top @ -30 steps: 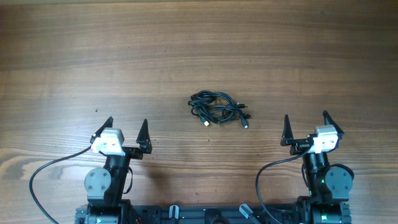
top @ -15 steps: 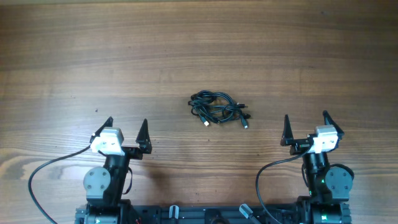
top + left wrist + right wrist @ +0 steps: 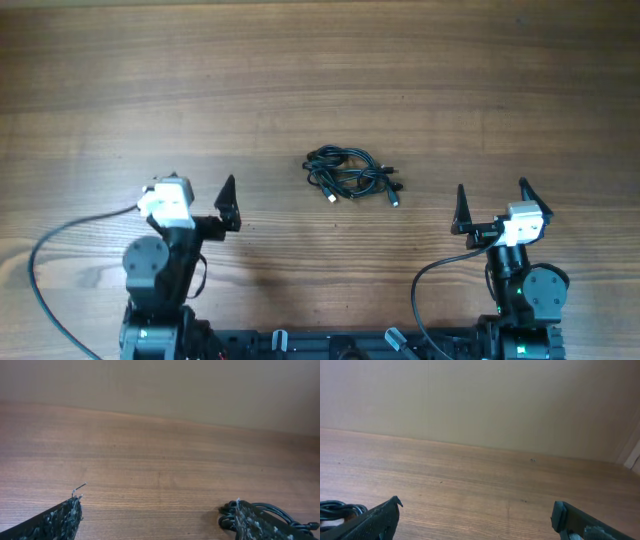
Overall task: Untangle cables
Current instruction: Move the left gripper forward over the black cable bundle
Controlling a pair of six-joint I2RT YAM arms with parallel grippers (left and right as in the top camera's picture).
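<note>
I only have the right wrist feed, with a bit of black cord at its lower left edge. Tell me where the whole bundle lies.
Observer: Overhead, the cables form one small knot on the table, forward of the right gripper and to its left, apart from it.
Operator: Report the left gripper.
Observer: The left gripper is open and empty, also short of the knot.
Operator: Name any loose ends.
Observer: Two plug ends poke out on the knot's robot-facing side.
</note>
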